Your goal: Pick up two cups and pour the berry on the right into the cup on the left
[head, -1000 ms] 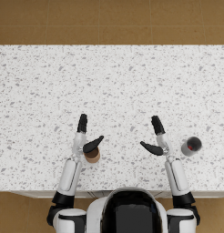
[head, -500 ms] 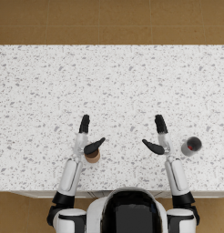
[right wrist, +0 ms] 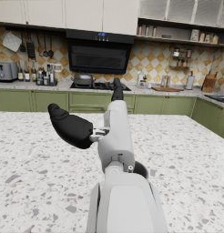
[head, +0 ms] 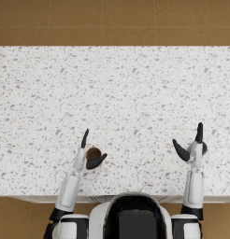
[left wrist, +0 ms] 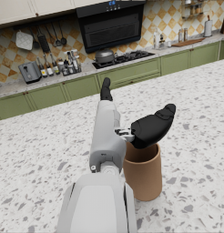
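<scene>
Left hand point(head: 89, 151) sits low over the speckled worktop point(head: 117, 93), fingers straight and pointing away from the robot, thumb splayed out to the side — spread, holding nothing. The brown cup point(head: 93, 155) stands upright in the gap between fingers and thumb; head view can't settle whether the hand touches it. Left wrist view shows more: left hand point(left wrist: 127, 118) has its thumb hanging just over the rim of the brown cup point(left wrist: 142, 170), forearm close beside the cup wall, no grasp closed around it.

Right hand point(head: 191, 145) has the same pose — fingers extended forward, thumb out toward the middle, spread and empty. The dark cup point(head: 204, 148) is mostly hidden behind that hand in the head view, near the worktop's right side. In the right wrist view the right hand point(right wrist: 98, 120) is above the worktop and only a sliver of the dark cup point(right wrist: 142, 170) rim peeks out from behind the forearm. Berry not visible in any view.
</scene>
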`<state>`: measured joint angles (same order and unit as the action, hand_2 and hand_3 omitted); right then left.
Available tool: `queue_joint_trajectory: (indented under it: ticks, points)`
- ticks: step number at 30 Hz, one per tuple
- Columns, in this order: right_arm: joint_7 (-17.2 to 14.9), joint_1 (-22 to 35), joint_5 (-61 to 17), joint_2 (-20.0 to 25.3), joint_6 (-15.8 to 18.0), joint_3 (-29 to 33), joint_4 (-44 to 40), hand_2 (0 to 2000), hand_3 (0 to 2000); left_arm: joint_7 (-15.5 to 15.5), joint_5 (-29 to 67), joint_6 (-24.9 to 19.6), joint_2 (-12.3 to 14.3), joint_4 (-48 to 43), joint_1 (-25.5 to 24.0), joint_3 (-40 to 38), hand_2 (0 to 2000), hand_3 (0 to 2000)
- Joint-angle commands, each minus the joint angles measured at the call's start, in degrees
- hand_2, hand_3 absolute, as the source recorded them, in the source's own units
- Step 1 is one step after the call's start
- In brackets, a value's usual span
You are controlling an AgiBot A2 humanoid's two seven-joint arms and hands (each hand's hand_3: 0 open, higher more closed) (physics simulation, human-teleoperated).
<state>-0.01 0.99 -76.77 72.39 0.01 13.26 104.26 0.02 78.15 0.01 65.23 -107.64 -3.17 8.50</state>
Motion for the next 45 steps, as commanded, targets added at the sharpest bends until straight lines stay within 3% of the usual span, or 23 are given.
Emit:
queue_joint_trajectory:
  ticks: [1, 9, 24, 36, 43, 44, 45]
  points:
    - [0.0, -2.0, -0.3, 1.7, 0.0, 8.2, 0.0, 0, 0, 0.0, 0.5, 0.0, -1.7, -0.9, -4.1, -2.1, 0, 0]
    - [0.0, -5.2, -10.7, 3.8, 0.0, 12.9, -3.9, 0, 0, 0.0, 1.6, 0.0, -1.6, 3.2, -6.6, -1.9, 0, 0]
    - [0.0, -6.7, -12.4, 5.5, 0.0, 11.1, -13.8, 0, 0, -0.2, 1.7, 0.2, 0.0, 8.8, -6.4, 2.1, 0, 0]
    - [0.2, 0.1, -12.4, 3.9, 0.9, 6.2, -27.7, 0, 0, 0.0, 1.7, 0.1, 2.5, 14.2, -4.2, 3.1, 0, 0]
    - [0.4, 1.3, -12.4, 4.0, 0.4, 5.8, -30.1, 0, 0, 0.0, 1.7, 0.1, 4.2, 15.7, -2.4, 3.8, 0, 0]
    - [0.4, 1.0, -12.4, 4.0, 0.1, 6.4, -30.2, 1361, 327, 0.0, 1.7, 0.0, 4.3, 15.7, -2.3, 3.4, 1361, 327]
    - [0.3, 1.2, -12.4, 4.0, 0.9, 6.3, -30.1, 2000, 653, 0.0, 1.7, -1.2, 4.5, 15.9, -2.1, 3.3, 2000, 653]
